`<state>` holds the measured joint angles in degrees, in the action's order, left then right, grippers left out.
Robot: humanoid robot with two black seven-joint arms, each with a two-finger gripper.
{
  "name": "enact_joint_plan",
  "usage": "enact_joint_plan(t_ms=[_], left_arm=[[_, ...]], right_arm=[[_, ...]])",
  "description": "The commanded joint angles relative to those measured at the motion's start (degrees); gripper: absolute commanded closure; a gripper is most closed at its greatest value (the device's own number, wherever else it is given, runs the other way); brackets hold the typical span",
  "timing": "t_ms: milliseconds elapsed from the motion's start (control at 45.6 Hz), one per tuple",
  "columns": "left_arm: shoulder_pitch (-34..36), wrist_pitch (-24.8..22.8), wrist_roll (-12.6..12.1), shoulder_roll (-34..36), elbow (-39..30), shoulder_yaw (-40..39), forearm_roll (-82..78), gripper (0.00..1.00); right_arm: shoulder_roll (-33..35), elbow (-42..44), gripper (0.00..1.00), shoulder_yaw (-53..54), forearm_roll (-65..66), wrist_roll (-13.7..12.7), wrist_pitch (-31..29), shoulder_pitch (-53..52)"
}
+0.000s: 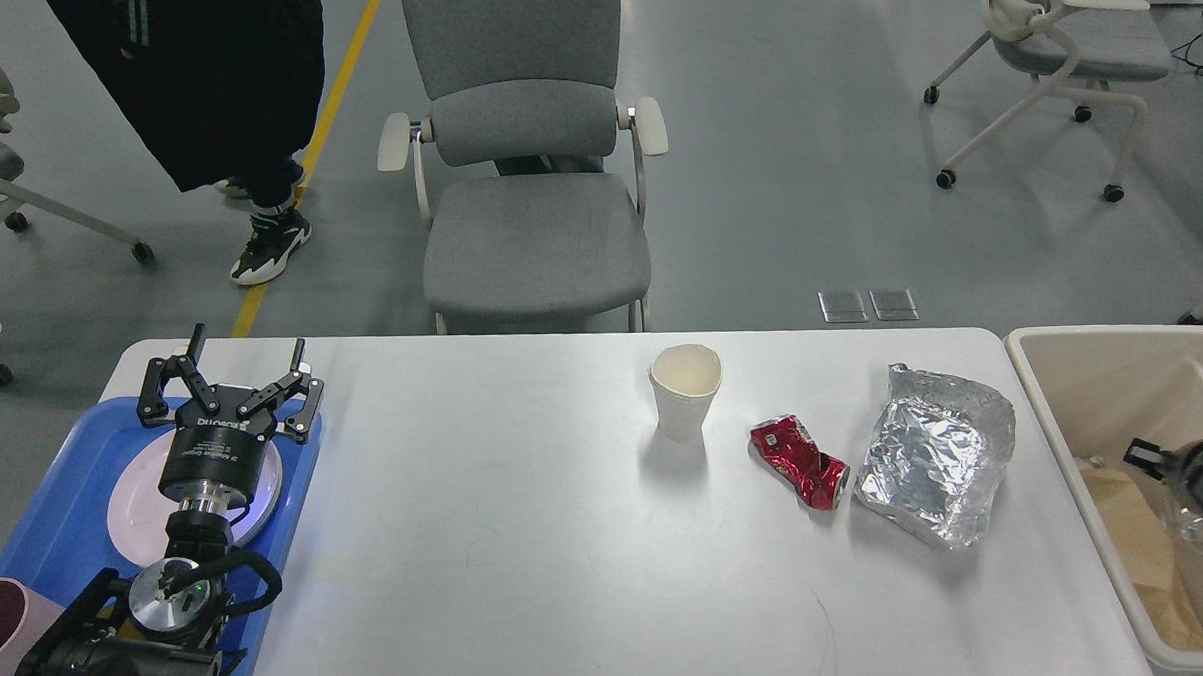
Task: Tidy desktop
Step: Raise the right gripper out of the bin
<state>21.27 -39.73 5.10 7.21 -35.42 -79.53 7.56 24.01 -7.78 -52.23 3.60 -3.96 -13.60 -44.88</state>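
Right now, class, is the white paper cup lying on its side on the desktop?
No. The white paper cup stands upright on the desktop, its open mouth facing up, left of the crushed red can.

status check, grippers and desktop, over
Left gripper open, over the blue tray. Right gripper down in the beige bin, state unclear. Desktop holds paper cup, crushed red can, foil.
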Motion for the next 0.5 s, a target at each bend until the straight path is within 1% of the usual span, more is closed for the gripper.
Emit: enact_joint_plan(t_ms=[0, 66, 351, 373, 394, 416, 438, 460, 482], left_arm=[[0.00, 0.00, 0.00, 0.00, 0.00, -0.01, 0.00, 0.04], [0.08, 0.00, 0.00, 0.00, 0.00, -0.01, 0.00, 0.04], [0.00, 0.00, 0.00, 0.00, 0.00, 0.08, 0.00, 0.04], [0.00, 0.00, 0.00, 0.00, 0.00, -0.01, 0.00, 0.04], [0.00, 0.00, 0.00, 0.00, 0.00, -0.01, 0.00, 0.04], [0.00, 0.00, 0.00, 0.00, 0.00, 0.08, 0.00, 0.04], [0.00, 0.00, 0.00, 0.00, 0.00, -0.01, 0.00, 0.04], [0.00, 0.00, 0.00, 0.00, 0.00, -0.01, 0.00, 0.04], [0.00, 0.00, 0.00, 0.00, 0.00, 0.08, 0.00, 0.04]], right_arm=[[-3.97, 4.79, 1.00, 0.02, 0.00, -0.17, 4.89, 5.67], [-4.24, 4.88, 1.00, 0.11, 0.00, -0.25, 6.22, 6.11], [-4.85, 4.71, 1.00, 0.55, -0.17, -0.43, 6.75, 7.26], [-4.77, 4.79, 0.97, 0.46, -0.17, -0.34, 7.01, 7.52], [-4.68, 4.79, 0.80, 0.46, -0.17, -0.34, 7.01, 7.52], [-4.59, 4.88, 0.60, 0.37, -0.17, -0.34, 7.36, 7.52], [-4.59, 4.88, 0.40, 0.37, -0.17, -0.34, 7.89, 7.52], [-4.59, 4.88, 0.16, 0.29, -0.17, -0.34, 8.76, 7.52], [-4.59, 4.88, 0.00, 0.37, -0.26, -0.26, 9.55, 7.52]])
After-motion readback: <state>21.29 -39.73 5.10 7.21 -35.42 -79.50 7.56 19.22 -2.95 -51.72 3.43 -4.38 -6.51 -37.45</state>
